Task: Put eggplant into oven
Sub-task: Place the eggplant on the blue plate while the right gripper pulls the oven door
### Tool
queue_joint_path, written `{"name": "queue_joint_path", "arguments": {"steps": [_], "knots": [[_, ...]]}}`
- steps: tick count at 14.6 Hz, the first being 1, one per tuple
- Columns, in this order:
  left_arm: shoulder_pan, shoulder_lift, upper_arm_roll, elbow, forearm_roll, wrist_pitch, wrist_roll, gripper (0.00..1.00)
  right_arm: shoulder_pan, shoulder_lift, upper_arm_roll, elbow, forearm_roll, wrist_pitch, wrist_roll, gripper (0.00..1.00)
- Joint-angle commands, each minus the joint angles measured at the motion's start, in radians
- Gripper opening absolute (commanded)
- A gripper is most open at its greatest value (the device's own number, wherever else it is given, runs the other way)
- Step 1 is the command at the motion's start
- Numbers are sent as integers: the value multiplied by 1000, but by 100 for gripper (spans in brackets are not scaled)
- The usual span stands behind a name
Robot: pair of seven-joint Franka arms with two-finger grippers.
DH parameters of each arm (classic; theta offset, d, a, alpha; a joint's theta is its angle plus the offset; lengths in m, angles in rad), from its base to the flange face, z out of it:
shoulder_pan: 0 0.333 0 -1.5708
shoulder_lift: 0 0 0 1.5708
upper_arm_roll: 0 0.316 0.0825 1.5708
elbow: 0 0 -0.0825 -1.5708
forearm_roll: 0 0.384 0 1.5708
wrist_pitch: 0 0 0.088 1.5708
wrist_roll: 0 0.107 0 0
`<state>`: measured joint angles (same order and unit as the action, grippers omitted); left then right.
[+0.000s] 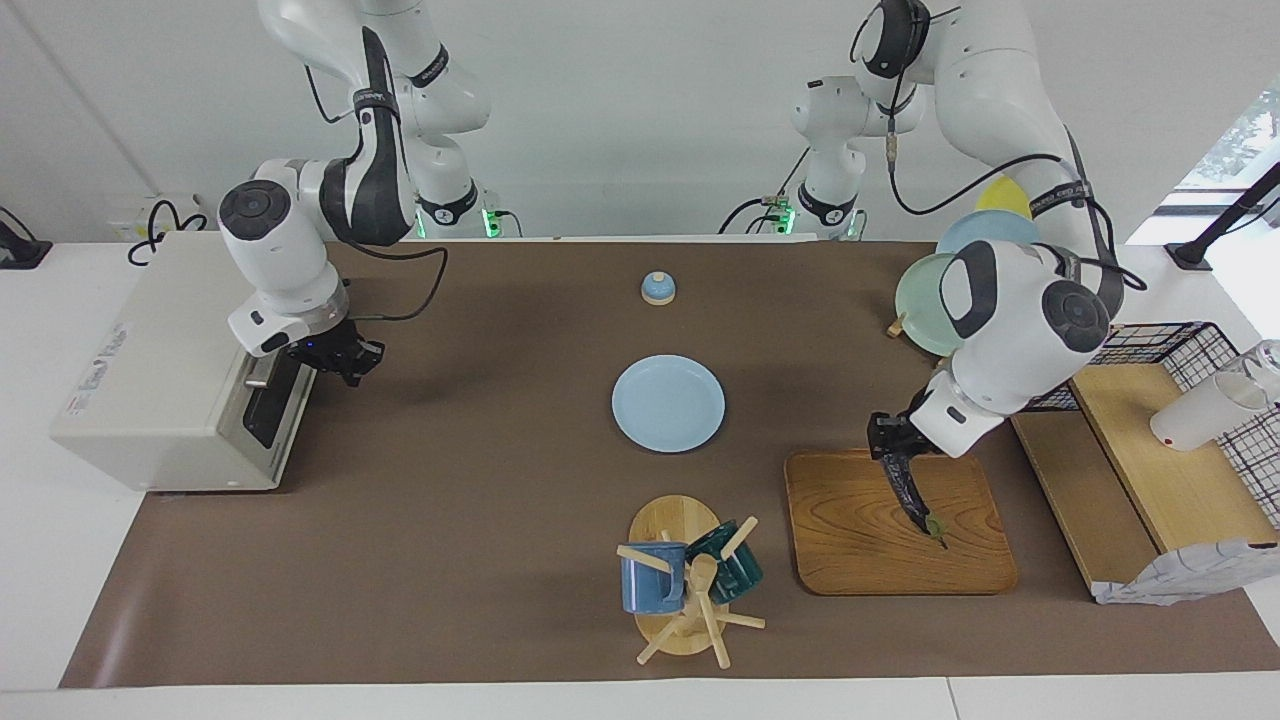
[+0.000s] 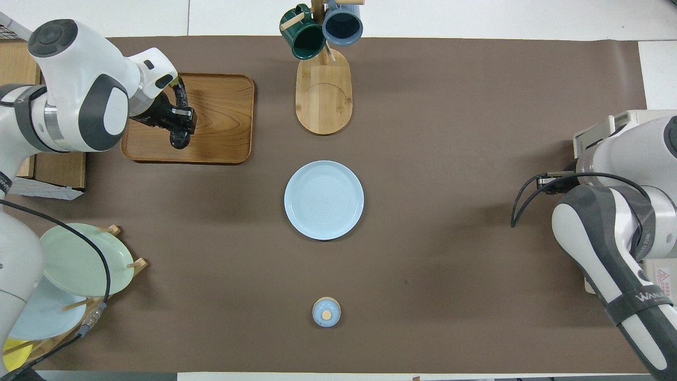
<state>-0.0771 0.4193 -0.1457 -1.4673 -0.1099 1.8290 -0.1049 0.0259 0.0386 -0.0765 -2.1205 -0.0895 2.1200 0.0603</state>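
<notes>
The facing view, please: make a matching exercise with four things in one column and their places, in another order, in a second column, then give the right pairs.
Things:
1. eggplant
2. light blue plate
3. blue mug
4. right gripper

Places:
A. hangs on the wooden mug tree
B. lies flat at the middle of the table
C. at the oven door
D. held by the left gripper over the wooden tray

Pairs: 1-D, 2-B, 3-A, 4-C
</notes>
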Motion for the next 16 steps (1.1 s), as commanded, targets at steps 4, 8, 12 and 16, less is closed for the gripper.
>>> {"name": "queue_joint_path", "arguments": {"steps": [4, 8, 12, 16], "knots": [[-251, -109, 8, -93, -30, -7, -365, 0, -17, -6, 9, 210, 2, -285, -10, 0], [-398, -203, 6, -385, -42, 325, -515, 0, -87, -40, 1, 209, -48, -344, -92, 0], [-472, -172, 8, -438, -42, 409, -535, 0, -124, -66, 0, 148, -76, -304, -171, 0], [-512, -128, 11, -472, -42, 466, -533, 0, -126, -83, 1, 104, -102, -267, -174, 0]]}}
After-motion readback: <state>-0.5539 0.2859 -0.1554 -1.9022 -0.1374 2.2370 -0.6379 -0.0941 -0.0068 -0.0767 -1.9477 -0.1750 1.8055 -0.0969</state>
